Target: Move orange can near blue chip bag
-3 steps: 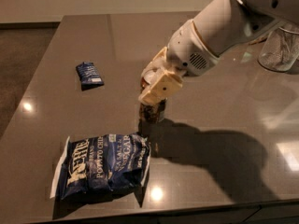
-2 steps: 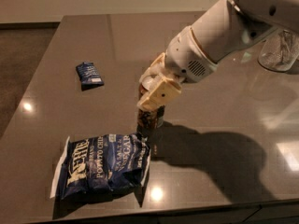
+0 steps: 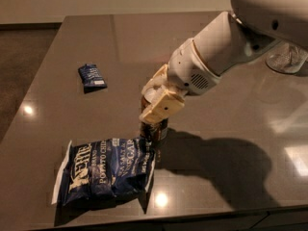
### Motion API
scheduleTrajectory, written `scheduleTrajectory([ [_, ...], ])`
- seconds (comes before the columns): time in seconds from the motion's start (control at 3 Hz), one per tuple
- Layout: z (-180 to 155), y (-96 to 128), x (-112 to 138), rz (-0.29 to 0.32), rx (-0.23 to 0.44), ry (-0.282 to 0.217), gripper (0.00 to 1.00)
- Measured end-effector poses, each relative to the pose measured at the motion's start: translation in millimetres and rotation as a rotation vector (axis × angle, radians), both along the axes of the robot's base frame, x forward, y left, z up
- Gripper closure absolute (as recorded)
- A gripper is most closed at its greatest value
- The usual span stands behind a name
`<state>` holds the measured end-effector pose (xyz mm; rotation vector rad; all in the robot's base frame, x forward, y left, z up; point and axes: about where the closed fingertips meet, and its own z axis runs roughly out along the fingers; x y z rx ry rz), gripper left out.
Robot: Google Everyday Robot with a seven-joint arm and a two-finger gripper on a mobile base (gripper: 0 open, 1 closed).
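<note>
The orange can [image 3: 155, 130] stands upright at the table's middle front. Only its dark lower part shows below the fingers. Its base touches or nearly touches the upper right corner of the blue chip bag [image 3: 107, 170], which lies flat near the front edge with its white "Kettle" lettering facing up. My gripper [image 3: 155, 110] reaches in from the upper right on a white arm. Its tan fingers [image 3: 162, 109] are opening around the can's upper half and hide its top.
A small dark blue packet with a white label [image 3: 92, 76] lies at the back left. A clear glass object [image 3: 288, 59] stands at the right edge behind the arm. The grey table [image 3: 231, 177] ends just below the bag.
The gripper with the can has come down and slightly toward the chip bag. The bag and the small packet have not moved.
</note>
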<state>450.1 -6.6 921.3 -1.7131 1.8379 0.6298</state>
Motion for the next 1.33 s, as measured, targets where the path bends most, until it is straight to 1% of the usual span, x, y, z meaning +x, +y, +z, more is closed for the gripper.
scheduleTrajectory([
  [0.33,-5.6,-1.2,0.0,-0.009,0.006,-0.01,0.39],
  [0.67,-4.9,0.5,-0.9,-0.005,0.004,-0.011,0.15],
  [1.0,-4.4,2.0,-1.9,-0.002,0.003,-0.013,0.0],
  [1.33,-4.4,2.1,-2.0,-0.002,0.003,-0.013,0.0],
])
